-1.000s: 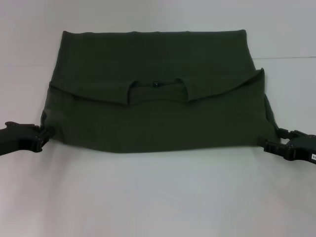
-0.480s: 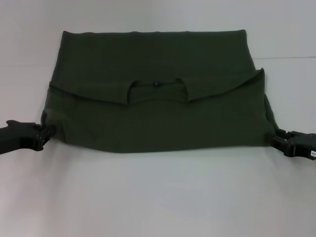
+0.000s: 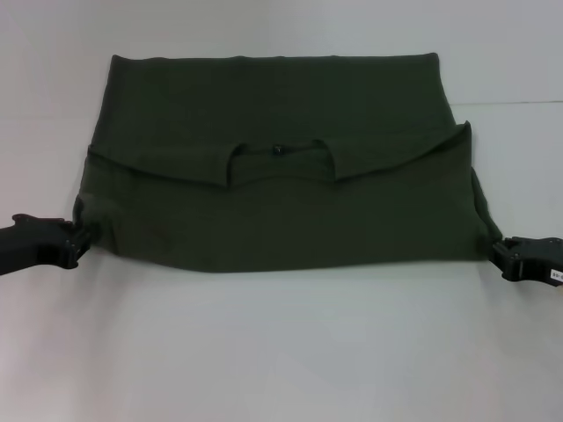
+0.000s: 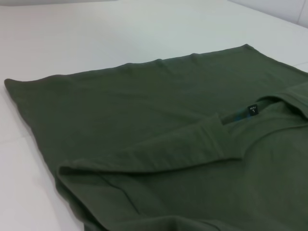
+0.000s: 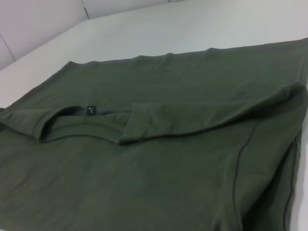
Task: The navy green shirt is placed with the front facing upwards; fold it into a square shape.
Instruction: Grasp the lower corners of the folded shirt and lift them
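The navy green shirt (image 3: 281,202) lies on the white table (image 3: 281,352), its top part folded down over the body so the neck label (image 3: 278,149) faces up at the centre. No chest letters show. My left gripper (image 3: 77,243) is nearly shut on the shirt's near left corner, right against the fabric edge. My right gripper (image 3: 498,257) is closing on the near right corner. The left wrist view shows the shirt (image 4: 168,144) and its label (image 4: 252,109). The right wrist view shows the shirt (image 5: 159,144) and its label (image 5: 91,111). No fingers appear in either wrist view.
Bare white tabletop surrounds the shirt, with a wide strip between its near edge and me. A seam line in the table (image 3: 519,103) runs off to the right behind the shirt.
My right gripper has moved slightly down and is closing on the shirt's corner. The left gripper held still. The shirt has not moved.
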### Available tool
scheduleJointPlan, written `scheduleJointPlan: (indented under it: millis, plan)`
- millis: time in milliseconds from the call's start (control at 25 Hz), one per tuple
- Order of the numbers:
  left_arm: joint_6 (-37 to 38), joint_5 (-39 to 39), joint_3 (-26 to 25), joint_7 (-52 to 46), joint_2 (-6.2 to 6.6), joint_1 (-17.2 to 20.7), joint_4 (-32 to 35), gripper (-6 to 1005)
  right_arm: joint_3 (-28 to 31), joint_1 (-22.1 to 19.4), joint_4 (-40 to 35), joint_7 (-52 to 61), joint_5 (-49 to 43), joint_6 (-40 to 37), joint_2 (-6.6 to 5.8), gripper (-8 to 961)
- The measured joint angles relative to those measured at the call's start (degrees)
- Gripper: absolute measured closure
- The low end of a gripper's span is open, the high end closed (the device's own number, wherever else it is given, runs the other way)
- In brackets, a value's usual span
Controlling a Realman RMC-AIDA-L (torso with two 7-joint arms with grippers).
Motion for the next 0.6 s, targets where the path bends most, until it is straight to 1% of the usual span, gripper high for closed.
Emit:
scheduleJointPlan:
  millis: [160,320,440,480,520,600]
  plan:
    - [0.01,0.00,0.00,0.00,-0.13,0.00,0.00,929,0.27,-0.53,-0.29,-0.26,0.14,-0.73,-0.01,906]
    - [1.86,0.00,0.00,0.78,-0.18,0.56,0.12,928,0.55,-1.57,-0.57,-0.42,0.19,-1.51,-0.16,909]
    - [5.64,-0.09,-0.34,3.40,-0.20,1.66,1.21,928,1.13,-2.75,-1.78,-0.51,0.29,-3.69,-0.17,911]
    - [5.64,-0.09,-0.34,3.40,-0.20,1.66,1.21,928,1.32,-3.12,-2.24,-0.52,0.33,-4.51,-0.15,911]
    - [8.17,-0.77,-0.54,4.66,-0.25,2.85,2.45,928,1.51,-3.50,-2.61,-0.52,0.33,-5.44,-0.12,911]
    - [10.15,-1.69,-0.71,5.44,-0.30,3.98,3.67,928,1.84,-4.47,-3.39,-0.52,0.35,-7.56,-0.11,910]
